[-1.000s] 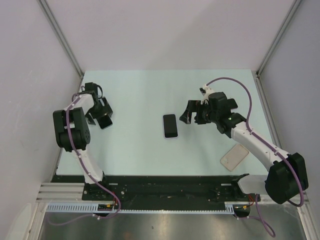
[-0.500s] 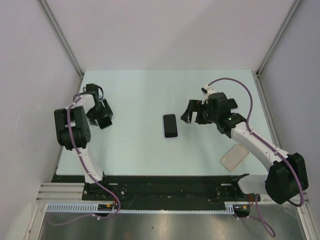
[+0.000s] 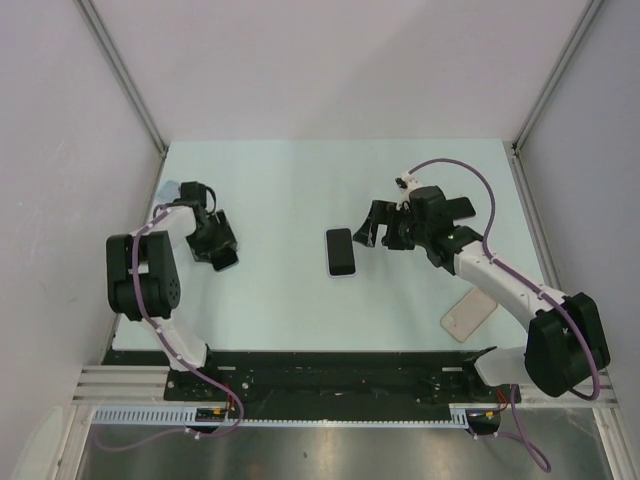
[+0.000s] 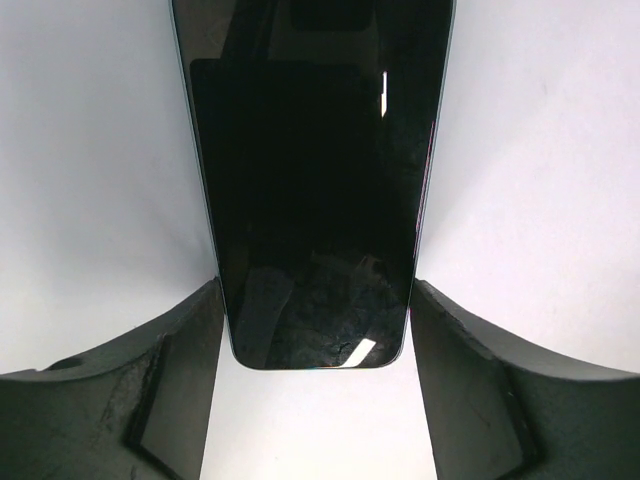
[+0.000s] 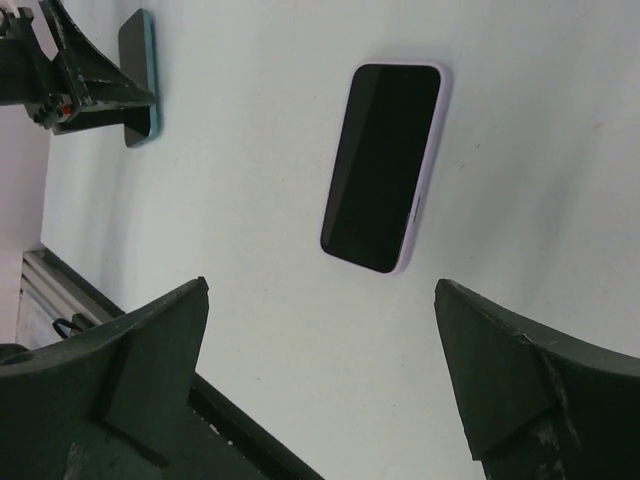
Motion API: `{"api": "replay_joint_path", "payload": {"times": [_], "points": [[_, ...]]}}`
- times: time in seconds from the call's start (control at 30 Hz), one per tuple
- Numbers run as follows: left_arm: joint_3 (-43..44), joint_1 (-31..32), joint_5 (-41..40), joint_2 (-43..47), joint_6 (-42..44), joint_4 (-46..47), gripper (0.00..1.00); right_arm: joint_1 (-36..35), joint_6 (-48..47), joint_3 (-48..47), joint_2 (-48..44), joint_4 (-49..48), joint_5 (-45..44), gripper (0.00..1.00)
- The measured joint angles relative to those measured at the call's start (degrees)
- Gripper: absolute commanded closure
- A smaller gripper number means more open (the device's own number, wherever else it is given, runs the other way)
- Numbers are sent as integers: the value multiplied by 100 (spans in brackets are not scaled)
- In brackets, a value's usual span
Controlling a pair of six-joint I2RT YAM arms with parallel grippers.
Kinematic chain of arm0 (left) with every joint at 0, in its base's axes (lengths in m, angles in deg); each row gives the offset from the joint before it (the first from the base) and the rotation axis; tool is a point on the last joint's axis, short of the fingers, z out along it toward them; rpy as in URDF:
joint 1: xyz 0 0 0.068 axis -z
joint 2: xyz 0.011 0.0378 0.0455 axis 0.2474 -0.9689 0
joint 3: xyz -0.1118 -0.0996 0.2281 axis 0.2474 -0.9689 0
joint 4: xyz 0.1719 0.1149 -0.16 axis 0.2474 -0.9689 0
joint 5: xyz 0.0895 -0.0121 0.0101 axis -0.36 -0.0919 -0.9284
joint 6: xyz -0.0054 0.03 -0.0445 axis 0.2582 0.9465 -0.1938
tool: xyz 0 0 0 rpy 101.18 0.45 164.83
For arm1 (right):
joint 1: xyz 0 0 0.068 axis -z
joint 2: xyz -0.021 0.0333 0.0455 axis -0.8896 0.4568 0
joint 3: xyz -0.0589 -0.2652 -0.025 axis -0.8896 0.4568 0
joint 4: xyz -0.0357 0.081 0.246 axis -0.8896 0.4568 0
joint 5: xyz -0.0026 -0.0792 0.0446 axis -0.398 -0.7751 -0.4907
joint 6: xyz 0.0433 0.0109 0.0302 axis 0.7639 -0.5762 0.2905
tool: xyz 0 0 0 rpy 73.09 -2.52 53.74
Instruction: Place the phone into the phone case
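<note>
A black phone with a teal edge [image 4: 315, 180] lies on the pale table at the left. My left gripper [image 4: 316, 290] has closed in on it, one finger against each long side of its near end. From above, that left gripper [image 3: 218, 250] sits low at the table's left side. A second phone, black screen with a lilac rim [image 3: 341, 252], lies flat in the middle. My right gripper [image 3: 378, 235] hovers just right of it, open and empty. In the right wrist view the lilac-rimmed phone [image 5: 382, 165] lies ahead of the right gripper [image 5: 322, 285]. A beige phone case [image 3: 469, 317] lies at the near right.
The table [image 3: 290, 190] is walled in by white panels left, right and behind. A black rail [image 3: 330, 370] runs along its near edge, by the arm bases. In the right wrist view the teal-edged phone [image 5: 140, 80] and the left arm's fingers show at top left.
My left gripper has swung nearer and a little right, and its jaws have narrowed onto the teal-edged phone. My right gripper has edged left toward the lilac-rimmed phone.
</note>
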Motion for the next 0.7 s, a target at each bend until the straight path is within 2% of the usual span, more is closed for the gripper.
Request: {"api": "replay_joint_path", "payload": {"times": [0.17,0.37,0.5,0.7], "points": [[-745,275,400,612,-57,197,42,-76,219,0,284,-313,245,4],[-1947,748,1292,1622,-315,671,43,-326,756,0,826,-935,505,13],[-2562,1045,1915,2063,-682,1182,43,-671,1305,0,1403,-1617,717,26],[-2909,1362,2470,2234,-1056,1567,43,-905,2098,2,2490,-2673,981,44]]}}
